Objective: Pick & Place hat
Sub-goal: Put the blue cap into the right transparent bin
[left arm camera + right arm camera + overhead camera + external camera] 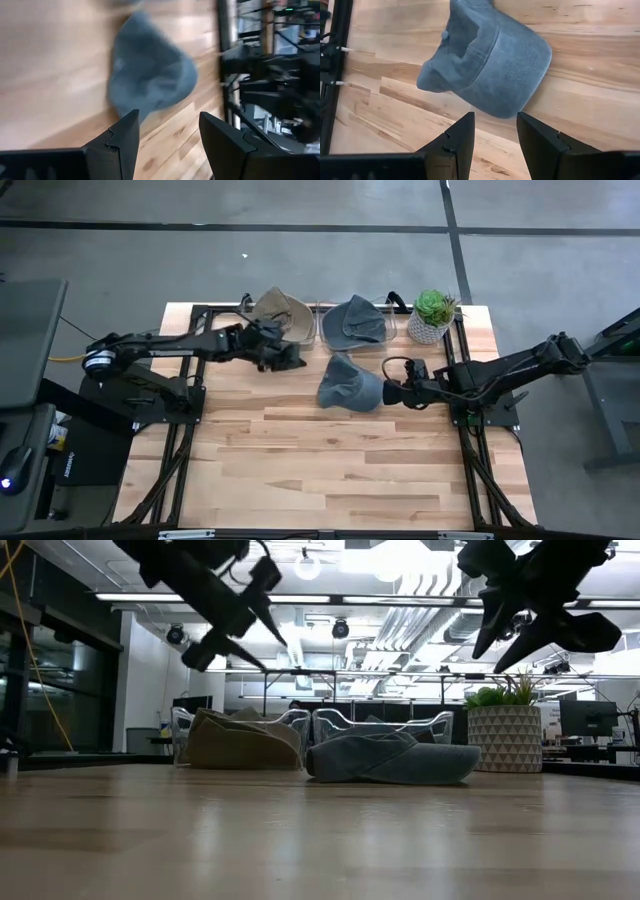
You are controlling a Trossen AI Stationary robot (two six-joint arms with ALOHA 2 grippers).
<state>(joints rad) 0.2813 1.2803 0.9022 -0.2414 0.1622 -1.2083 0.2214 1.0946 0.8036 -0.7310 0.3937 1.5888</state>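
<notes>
Three soft fabric hats lie on the light wooden slatted table [330,470]. A tan cloth hat [283,310] and a blue-grey denim bucket hat [355,320] each sit in a clear plastic tray [318,325] at the far edge, side by side. A second blue-grey denim cap [348,383] lies flat on the bare surface just in front of those trays, near the table's middle. A green succulent in a white patterned pot [432,317] stands at the far right corner.

The left gripper [290,358] hangs above the surface beside the tan hat, its two dark fingers [122,145] parted and empty. The right gripper [388,392] sits just beside the loose denim cap on its right side, fingers [460,142] spread apart, holding nothing; the cap lies just ahead of the fingertips.
</notes>
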